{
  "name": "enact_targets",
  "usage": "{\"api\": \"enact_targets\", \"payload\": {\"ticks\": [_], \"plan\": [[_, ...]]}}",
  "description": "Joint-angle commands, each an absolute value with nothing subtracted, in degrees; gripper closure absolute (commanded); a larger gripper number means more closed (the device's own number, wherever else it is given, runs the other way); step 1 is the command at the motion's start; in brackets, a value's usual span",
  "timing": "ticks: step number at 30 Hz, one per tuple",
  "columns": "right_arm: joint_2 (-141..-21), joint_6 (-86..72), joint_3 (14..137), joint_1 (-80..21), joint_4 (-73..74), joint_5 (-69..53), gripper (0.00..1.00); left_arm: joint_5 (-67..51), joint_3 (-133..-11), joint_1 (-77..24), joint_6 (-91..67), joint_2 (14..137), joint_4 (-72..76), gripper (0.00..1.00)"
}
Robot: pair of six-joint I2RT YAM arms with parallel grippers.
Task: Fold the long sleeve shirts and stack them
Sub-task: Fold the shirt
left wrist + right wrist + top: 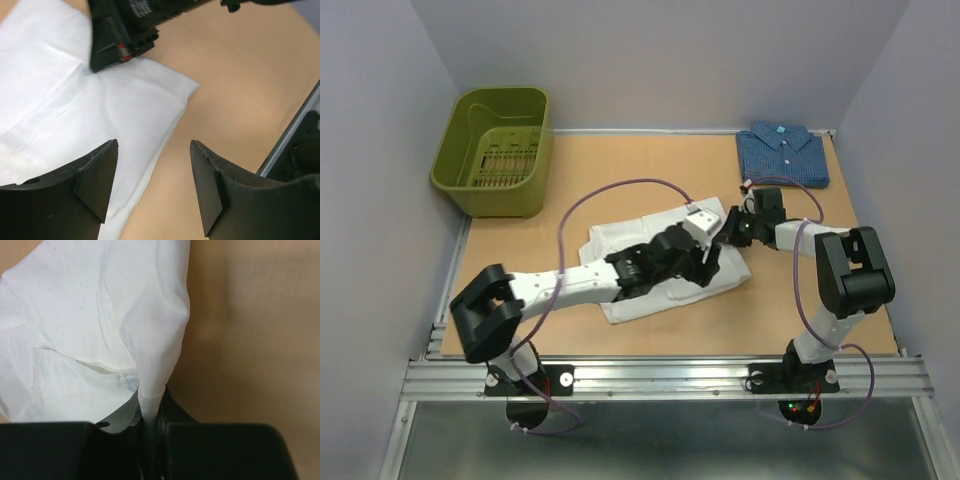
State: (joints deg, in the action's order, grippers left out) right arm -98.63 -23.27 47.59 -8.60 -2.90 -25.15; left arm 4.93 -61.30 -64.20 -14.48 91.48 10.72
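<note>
Two shirts: blue shirt [782, 153] lies folded at the far right corner, white shirt [620, 240] part-folded mid-table [840, 320]. Right gripper [150, 407] pinches a white edge; left gripper [154, 150] spread wide, empty. Step: folding the white. Next likely needs carrying that edge across.

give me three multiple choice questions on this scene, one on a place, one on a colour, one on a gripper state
1. The right gripper is:
a) open
b) shut on the white shirt
c) shut on nothing

2. The basket is:
a) red
b) green
c) grey

3. The blue shirt lies:
a) at the far right corner of the table
b) in the basket
c) at the near left edge

Answers:
1 b, the right wrist view shows cloth pinched between its jaws.
2 b, its walls are olive green.
3 a, it sits folded there in the top view.
</note>
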Motion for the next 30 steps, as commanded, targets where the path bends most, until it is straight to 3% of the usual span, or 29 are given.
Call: {"api": "enact_targets", "payload": {"ticks": [1, 6, 11, 17, 24, 30], "plan": [[-99.8, -9.6, 55.4, -8.3, 7.7, -15.5, 0.99, 6.1, -53.8, -59.1, -23.8, 77.9, 12.0, 0.3], [-99.9, 0.9, 65.2, -8.7, 17.5, -9.2, 0.99, 6.6, -42.1, -46.6, -32.9, 62.4, 10.5, 0.32], [-97.6, 9.1, 72.4, -11.5, 22.4, -0.2, 0.99, 4.0, -33.3, -37.5, -37.8, 58.2, 9.4, 0.34], [-96.0, 15.6, 77.8, -18.4, 24.6, 10.4, 0.98, -8.1, -27.3, -29.7, -43.4, 66.9, 18.9, 0.34], [-98.3, 18.7, 80.7, -24.7, 25.8, 22.6, 0.98, -14.8, -32.9, -29.4, -44.0, 81.6, 23.4, 0.34], [-100.0, 21.6, 82.2, -30.7, 26.1, 33.6, 0.98, -14.1, -33.4, -29.4, -46.1, 87.4, 24.9, 0.48]]}}
